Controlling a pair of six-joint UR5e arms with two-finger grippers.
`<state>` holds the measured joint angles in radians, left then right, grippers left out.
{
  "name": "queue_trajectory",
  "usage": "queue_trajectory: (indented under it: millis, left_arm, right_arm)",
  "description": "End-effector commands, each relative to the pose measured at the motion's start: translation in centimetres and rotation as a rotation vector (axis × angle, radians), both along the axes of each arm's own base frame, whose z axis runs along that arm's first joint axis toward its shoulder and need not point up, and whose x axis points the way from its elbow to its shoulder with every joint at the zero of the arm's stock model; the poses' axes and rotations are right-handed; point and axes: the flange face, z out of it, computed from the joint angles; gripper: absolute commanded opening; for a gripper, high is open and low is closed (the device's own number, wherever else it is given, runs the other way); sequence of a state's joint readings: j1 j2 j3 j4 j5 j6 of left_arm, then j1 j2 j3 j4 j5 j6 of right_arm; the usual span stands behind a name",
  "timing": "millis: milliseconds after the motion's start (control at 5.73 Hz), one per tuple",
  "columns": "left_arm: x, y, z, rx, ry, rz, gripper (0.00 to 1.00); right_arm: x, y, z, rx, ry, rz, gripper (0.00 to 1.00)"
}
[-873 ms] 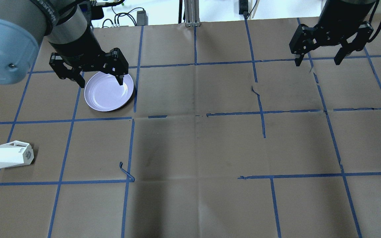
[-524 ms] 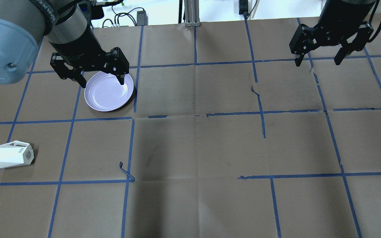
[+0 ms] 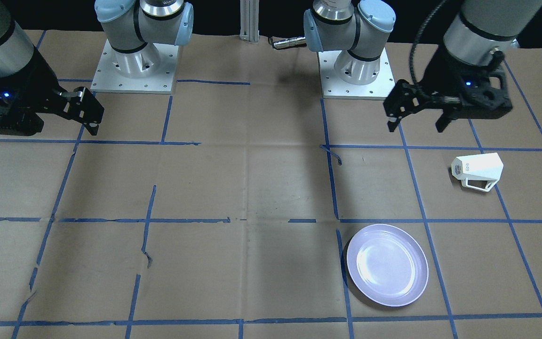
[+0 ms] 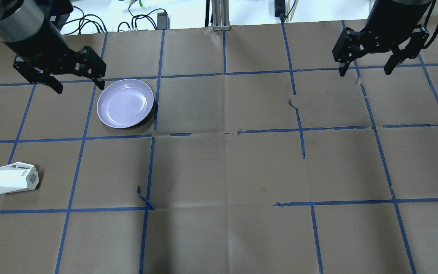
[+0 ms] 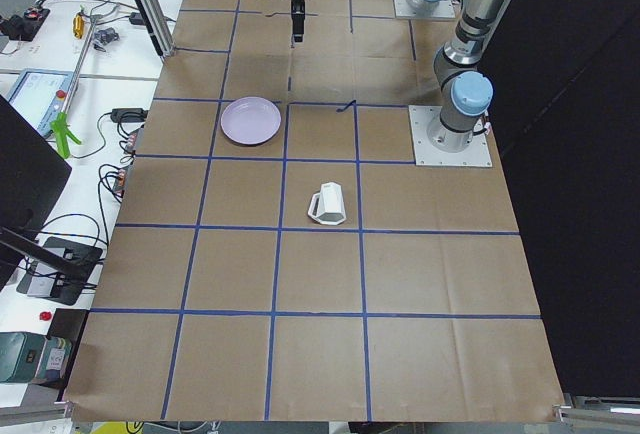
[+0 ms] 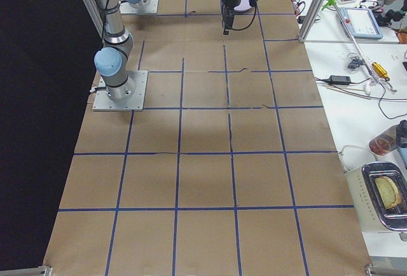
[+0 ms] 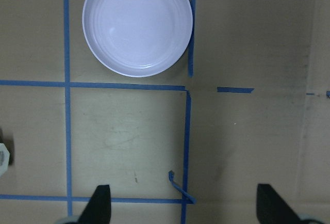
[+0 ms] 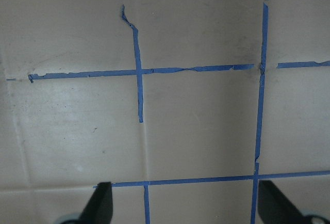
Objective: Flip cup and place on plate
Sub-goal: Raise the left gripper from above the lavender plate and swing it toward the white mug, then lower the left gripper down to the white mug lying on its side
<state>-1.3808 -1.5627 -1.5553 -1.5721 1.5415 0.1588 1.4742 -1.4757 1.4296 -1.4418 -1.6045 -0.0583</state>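
Observation:
The white faceted cup [image 4: 12, 179] lies on its side at the table's near left, its marked base toward the middle; it also shows in the front view [image 3: 478, 168] and the left side view [image 5: 328, 204]. The lavender plate [image 4: 125, 103] sits flat and bare; it shows in the front view [image 3: 387, 264] and the left wrist view [image 7: 137, 25]. My left gripper [image 4: 78, 86] is open and empty, raised just left of the plate's far edge, well away from the cup. My right gripper [image 4: 365, 71] is open and empty over the far right.
Brown paper with a blue tape grid [image 4: 224, 133] covers the table. A loose curl of tape [image 4: 145, 198] sticks up near the middle left. The arm bases [image 3: 132, 70] [image 3: 355, 70] stand at the robot's side. A bench with gear runs along the table's far side.
My left gripper has moved left off the plate, still open, so the whole plate shows now. The cup, plate and right arm have not moved.

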Motion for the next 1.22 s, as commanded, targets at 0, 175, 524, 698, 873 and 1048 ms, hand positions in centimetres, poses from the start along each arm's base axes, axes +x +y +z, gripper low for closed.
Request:
queue_trajectory:
  millis: [0,175,524,698,873,1048]
  left_arm:
    - [11.8,0.4,-0.1,-0.004,-0.008,-0.055,0.99]
    - [20.5,2.1,-0.7,0.000,-0.005,-0.110,0.99]
    - [33.7,7.4,-2.3,0.008,0.008,-0.225,0.99]
    - [38.3,10.0,-3.5,0.006,0.030,-0.245,0.99]
    - [40.2,11.3,-4.0,0.012,0.041,-0.210,0.99]
    - [40.9,11.7,-4.5,0.016,0.052,-0.196,0.99]
  right_arm:
    - [0.0,0.0,0.0,0.000,0.000,0.000,1.00]
    - [-0.1,0.0,0.0,0.000,0.000,-0.002,1.00]
    - [-0.1,0.0,0.0,0.000,0.000,-0.002,1.00]
    - [0.0,0.0,0.0,0.001,0.000,0.000,1.00]
    - [-0.1,0.0,0.0,0.001,0.000,-0.002,1.00]
    - [-0.1,0.0,0.0,0.000,0.000,-0.002,1.00]
